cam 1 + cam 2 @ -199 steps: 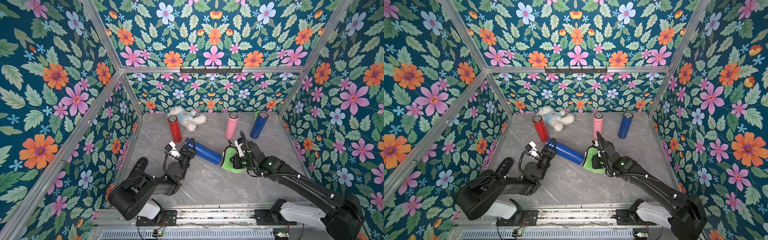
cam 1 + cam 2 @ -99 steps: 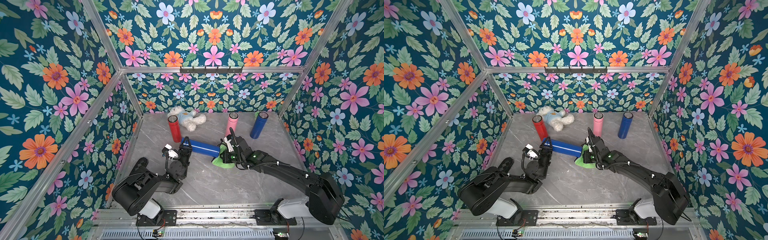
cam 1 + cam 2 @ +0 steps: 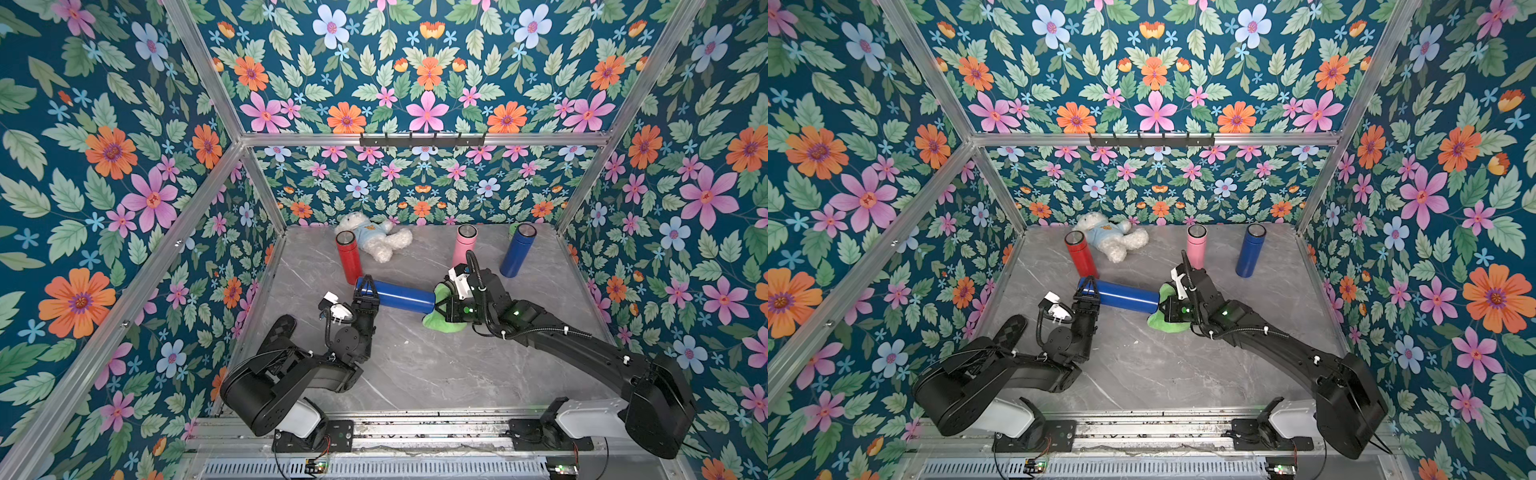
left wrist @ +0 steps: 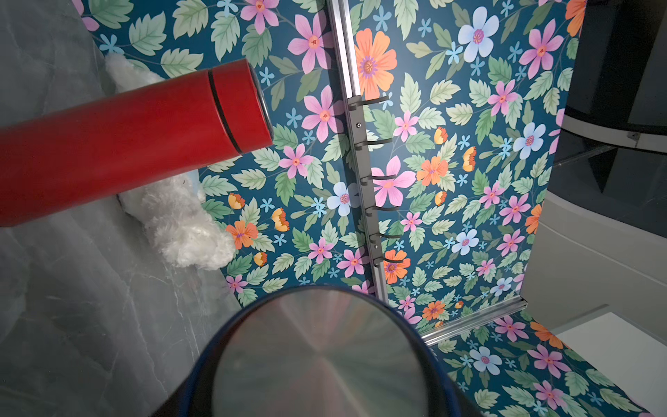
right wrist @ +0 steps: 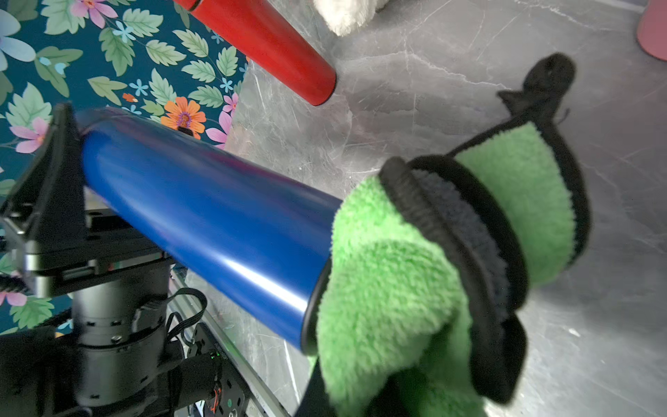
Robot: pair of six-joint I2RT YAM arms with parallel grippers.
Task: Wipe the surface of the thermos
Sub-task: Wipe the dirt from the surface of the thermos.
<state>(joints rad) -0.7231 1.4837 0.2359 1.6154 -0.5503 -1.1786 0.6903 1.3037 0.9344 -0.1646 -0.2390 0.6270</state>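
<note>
Blue thermos (image 3: 399, 296) mid-frame, cap gripped by left tool (image 3: 365, 291). Right tool (image 3: 448, 306) clenches green cloth (image 3: 444, 325) at base, likely mid-wipe; next drag along barrel.

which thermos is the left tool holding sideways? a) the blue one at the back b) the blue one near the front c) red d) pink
b: the left tool is clamped on one end of the front blue thermos, held sideways; the red thermos, pink thermos and back blue thermos stand upright.
</note>
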